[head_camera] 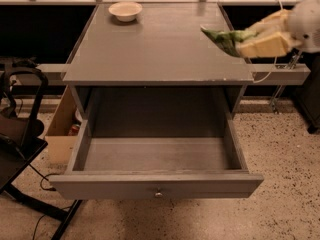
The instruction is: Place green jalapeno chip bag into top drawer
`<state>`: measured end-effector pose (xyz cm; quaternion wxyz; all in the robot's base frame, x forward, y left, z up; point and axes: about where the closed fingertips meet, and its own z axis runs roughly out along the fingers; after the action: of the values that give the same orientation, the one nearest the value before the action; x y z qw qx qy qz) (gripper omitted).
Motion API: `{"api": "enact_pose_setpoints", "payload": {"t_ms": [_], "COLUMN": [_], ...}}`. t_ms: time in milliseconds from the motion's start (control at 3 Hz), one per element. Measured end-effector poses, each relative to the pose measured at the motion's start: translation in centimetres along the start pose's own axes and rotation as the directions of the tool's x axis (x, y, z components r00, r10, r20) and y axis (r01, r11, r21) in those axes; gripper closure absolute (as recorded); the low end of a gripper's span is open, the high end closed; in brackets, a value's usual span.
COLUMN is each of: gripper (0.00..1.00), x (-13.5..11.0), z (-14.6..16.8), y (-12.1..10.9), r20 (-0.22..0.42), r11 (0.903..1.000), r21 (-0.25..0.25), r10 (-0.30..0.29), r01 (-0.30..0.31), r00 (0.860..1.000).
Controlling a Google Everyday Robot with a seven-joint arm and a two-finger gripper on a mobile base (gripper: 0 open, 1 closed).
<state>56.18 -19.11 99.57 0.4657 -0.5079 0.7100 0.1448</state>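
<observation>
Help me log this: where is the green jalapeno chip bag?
In the camera view, the gripper holds the green jalapeno chip bag above the table's right edge, beyond the open top drawer.

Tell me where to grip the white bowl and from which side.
The white bowl is probably best taken by its rim, coming straight down: it sits upright at the back left of the countertop, mouth open upward, rim flaring. The gripper, at the countertop's right edge, is shut on the green jalapeno chip bag.

Your grey table (160, 49) carries a white bowl (125, 10); gripper (246, 40) holds the green jalapeno chip bag (222, 37) well right of the bowl.
</observation>
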Motion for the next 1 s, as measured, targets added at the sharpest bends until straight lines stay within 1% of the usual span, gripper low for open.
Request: {"api": "enact_pose_setpoints", "payload": {"t_ms": [333, 667, 1000], "gripper": [1.0, 1.0, 1.0], "x": [1.3, 1.3, 1.6], "z": [-2.8, -2.3, -1.0], "y": [0.2, 0.5, 1.5], "r20": [0.014, 0.012, 0.012], "r11": [0.9989, 0.9993, 0.9997], "r21": [0.028, 0.02, -0.008], "r10": [0.037, 0.032, 0.022], "r01": [-0.038, -0.033, -0.022], "r00": [0.999, 0.999, 1.0]}}
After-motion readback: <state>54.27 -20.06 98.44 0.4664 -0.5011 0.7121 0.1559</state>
